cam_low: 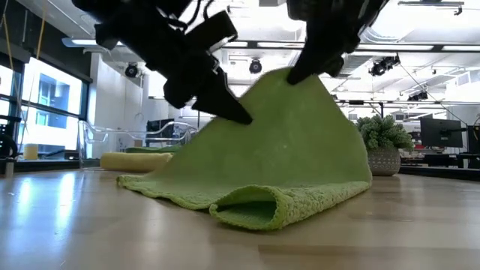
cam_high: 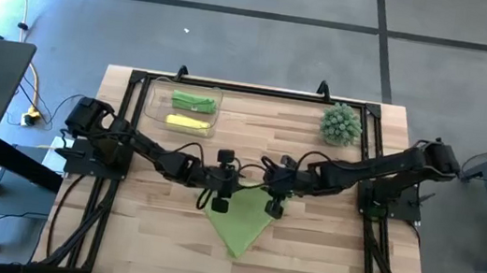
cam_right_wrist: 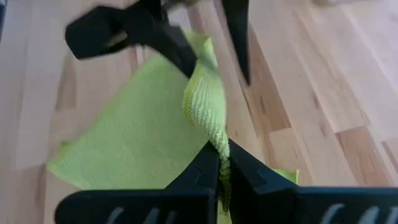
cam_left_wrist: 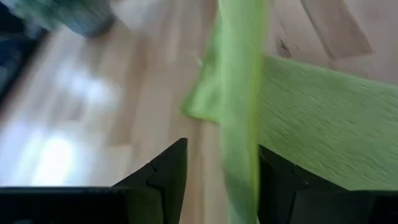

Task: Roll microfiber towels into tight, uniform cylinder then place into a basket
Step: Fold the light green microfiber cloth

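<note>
The loose light green towel (cam_high: 242, 219) lies near the middle of my table (cam_high: 321, 260), toward its front edge. In the high view it sits as a diamond: one corner points at the front edge, and the opposite end rises to where my two grippers meet. Its long axis therefore runs front to back. In the low view the cloth is drawn up into a peak, while the near edge is folded back on itself in a small open loop resting on the wood.

My right gripper (cam_right_wrist: 222, 163) has its fingers pressed together on a bunched ridge of the towel; the right wrist view shows the cloth pinched flat between them. My left gripper (cam_left_wrist: 221, 168) has its fingers apart, with a hanging strip of the same towel running between them; I cannot tell whether either finger touches it. Both grippers stand close together above the towel's rear end.

Surroundings: the basket (cam_high: 155, 104) stands at the rear left of the table, well apart from the work. Inside it lie a rolled green towel (cam_high: 194, 102) and, just in front of it, a rolled yellow towel (cam_high: 187, 122), both with long axes running left to right. A spiky green plant (cam_high: 340, 124) stands at the rear right. Neither lies between the grippers and the towel.
</note>
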You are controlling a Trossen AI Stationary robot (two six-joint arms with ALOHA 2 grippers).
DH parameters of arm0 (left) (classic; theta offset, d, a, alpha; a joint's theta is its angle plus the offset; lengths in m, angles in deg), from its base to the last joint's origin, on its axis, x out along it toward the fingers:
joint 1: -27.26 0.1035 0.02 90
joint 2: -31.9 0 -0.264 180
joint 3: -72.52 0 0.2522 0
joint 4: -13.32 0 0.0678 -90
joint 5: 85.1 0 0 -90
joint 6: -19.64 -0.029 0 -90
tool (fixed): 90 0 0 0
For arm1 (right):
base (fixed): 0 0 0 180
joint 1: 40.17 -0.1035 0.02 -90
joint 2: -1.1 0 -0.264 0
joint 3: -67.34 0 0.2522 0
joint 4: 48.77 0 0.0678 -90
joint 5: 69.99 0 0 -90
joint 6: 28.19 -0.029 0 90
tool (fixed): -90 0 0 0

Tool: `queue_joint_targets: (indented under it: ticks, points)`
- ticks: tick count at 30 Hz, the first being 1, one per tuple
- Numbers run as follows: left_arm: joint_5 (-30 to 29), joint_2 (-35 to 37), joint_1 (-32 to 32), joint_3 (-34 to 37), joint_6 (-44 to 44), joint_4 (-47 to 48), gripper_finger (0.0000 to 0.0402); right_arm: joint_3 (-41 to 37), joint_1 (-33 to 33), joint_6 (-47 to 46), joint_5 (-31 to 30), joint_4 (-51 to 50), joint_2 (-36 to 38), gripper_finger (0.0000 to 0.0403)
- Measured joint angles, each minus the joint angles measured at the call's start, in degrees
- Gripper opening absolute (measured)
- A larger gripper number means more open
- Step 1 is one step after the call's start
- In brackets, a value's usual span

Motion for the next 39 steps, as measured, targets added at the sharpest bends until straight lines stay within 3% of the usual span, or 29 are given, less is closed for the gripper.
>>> queue_joint_targets:
  ticks: [7, 10, 23, 30, 39]
  points:
    - [13.42, 0.0, 0.1, 2.28, 6.38, 4.24, 0.0131, 0.02, -1.39, -0.02, -4.24, -1.09, 4.87, 0.0]
    - [15.78, 0.0, -1.1, 4.6, 8.63, 4.52, 0.0123, 0.02, -1.6, -0.02, -5.36, -1.16, 6.66, 0.0]
    - [15.5, 0.0, -5.59, 8.04, 22.39, 5.45, 0.0088, 0.02, -1.73, -2.36, -5.45, -5.44, 7.56, 0.0]
    - [14.97, 0.0, -5.96, 8.04, 22.49, 5.08, 0.0099, 0.02, -1.73, -6.55, -5.3, -9.53, 7.54, 0.0]
    - [7.74, 0.83, -4.4, 8.04, 19.17, 8.15, 0.0103, 0.02, -1.73, -8.96, -5.28, -12.03, 7.51, 0.0]
